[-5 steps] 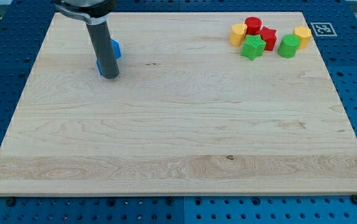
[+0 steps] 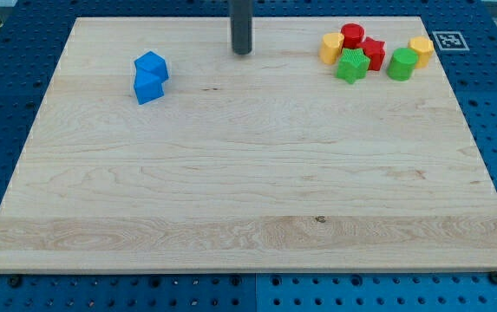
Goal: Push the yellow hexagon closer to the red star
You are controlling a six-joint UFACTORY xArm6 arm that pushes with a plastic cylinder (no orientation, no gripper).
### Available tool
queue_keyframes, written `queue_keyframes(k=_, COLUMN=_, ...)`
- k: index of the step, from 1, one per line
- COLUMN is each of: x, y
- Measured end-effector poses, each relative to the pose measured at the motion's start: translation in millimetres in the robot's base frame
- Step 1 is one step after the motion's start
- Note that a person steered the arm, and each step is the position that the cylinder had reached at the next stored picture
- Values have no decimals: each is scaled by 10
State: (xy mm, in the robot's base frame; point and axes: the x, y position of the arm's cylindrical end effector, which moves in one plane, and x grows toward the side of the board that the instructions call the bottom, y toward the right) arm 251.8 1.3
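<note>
The red star (image 2: 373, 53) lies in a tight cluster at the view's top right. A yellow block that looks like the hexagon (image 2: 421, 49) sits at the cluster's right end, apart from the star, with a green round block (image 2: 402, 64) between them. My tip (image 2: 242, 51) rests on the board near the view's top edge. It is well left of the cluster and touches no block.
A second yellow block (image 2: 331, 48), a red round block (image 2: 352, 35) and a green star (image 2: 351, 66) crowd the red star's left side. Two blue blocks (image 2: 150, 76) sit together at the view's upper left. The wooden board (image 2: 248, 191) lies on a blue pegboard.
My tip has moved from beside the blue blocks to the right and towards the view's top. The blue blocks now show in full. No block has moved.
</note>
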Motion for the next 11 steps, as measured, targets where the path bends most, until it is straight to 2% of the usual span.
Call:
queue_keyframes(k=1, x=-473, y=518)
queue_keyframes(k=2, x=-590, y=955)
queue_keyframes(k=4, x=-354, y=2151)
queue_keyframes(k=5, x=-34, y=2458)
queue_keyframes(k=8, x=167, y=3309)
queue_keyframes(k=9, x=359, y=3388)
queue_keyframes(k=11, x=396, y=3189)
